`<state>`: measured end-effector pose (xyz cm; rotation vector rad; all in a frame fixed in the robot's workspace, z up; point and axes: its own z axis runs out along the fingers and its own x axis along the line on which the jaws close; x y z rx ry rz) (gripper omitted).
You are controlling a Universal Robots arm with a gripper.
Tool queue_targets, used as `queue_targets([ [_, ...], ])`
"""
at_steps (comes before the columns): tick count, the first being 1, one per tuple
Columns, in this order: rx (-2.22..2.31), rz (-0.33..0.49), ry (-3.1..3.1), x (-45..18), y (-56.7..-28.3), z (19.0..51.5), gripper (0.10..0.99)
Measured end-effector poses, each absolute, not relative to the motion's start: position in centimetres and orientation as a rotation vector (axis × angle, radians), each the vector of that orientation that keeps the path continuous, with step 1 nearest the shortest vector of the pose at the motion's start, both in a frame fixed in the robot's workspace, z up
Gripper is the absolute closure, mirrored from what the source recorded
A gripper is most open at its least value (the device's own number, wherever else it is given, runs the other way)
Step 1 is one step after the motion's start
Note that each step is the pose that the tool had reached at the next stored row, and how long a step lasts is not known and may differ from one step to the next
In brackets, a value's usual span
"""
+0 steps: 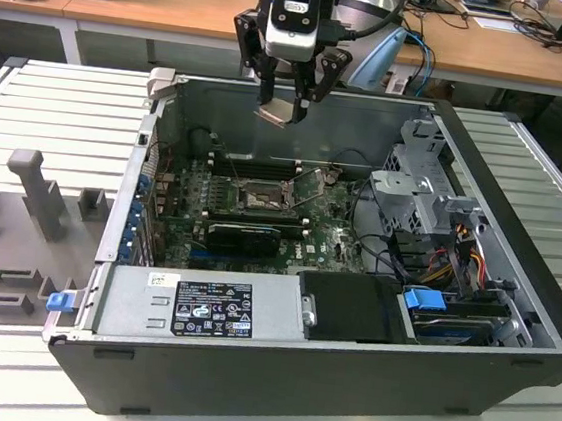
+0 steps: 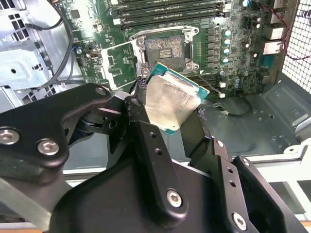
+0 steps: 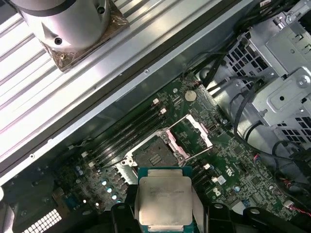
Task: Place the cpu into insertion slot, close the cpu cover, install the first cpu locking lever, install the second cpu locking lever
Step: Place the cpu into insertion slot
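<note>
My gripper (image 1: 284,98) hangs above the open computer case, shut on the cpu (image 1: 279,111). In both wrist views the cpu (image 2: 172,99) (image 3: 163,201) shows a pale silvery face with a green edge, tilted and pinched between the black fingers (image 2: 141,121). The insertion slot (image 1: 260,199) (image 2: 164,47) (image 3: 151,156) lies open on the green motherboard, well below the chip. Beside the slot the cpu cover (image 1: 311,186) (image 2: 119,63) (image 3: 192,136) stands swung up on its hinge.
Long memory slots (image 1: 251,164) run behind the socket and a black card (image 1: 243,235) lies in front of it. A power supply (image 1: 200,308) fills the case's near side. A drive cage (image 1: 425,175) and loose cables (image 1: 448,248) sit at the exterior view's right.
</note>
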<state>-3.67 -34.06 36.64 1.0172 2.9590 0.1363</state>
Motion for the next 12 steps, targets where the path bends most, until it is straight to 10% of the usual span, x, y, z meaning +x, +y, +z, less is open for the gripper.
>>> queue_targets([
  [12,1.146,0.135,2.907,-3.67,-34.06,36.64,0.561],
])
